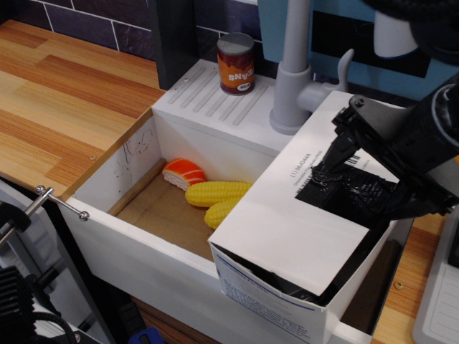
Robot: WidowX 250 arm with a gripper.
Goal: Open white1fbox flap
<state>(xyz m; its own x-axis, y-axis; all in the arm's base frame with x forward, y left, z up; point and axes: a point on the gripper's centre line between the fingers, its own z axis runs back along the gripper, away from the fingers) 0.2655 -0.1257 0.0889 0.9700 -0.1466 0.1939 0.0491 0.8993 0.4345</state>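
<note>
A warm wooden countertop [64,100] stretches across the left, backed by dark tiled wall [86,21] with pale grout lines. Set into the counter sits a white moulded sink unit [215,107], its ribbed drainer up top and a deep basin below with a brown floor. A grey tap [295,64] rises at the back edge of the sink, and behind it a blue panel covers the wall. On the drainer stands a brown can [236,63], upright, near the tap's base. Down in the basin lie an orange-and-white salmon piece [183,173] and two yellow corn cobs [218,193], the cobs touching each other, the salmon just beside them. A metal rod [61,203] juts out at the front left corner of the sink.

The white1fbox [287,265] rests tilted over the right side of the basin, its front end with blue print facing the camera. The flap [287,222] lies on top, sloping, with its black patch toward the rear. The gripper [331,165] comes in from the right, a dark bulky arm behind it, one finger tip pressing down on the black patch beside the barcode. How wide the claw stands, nobody can tell from this angle.
</note>
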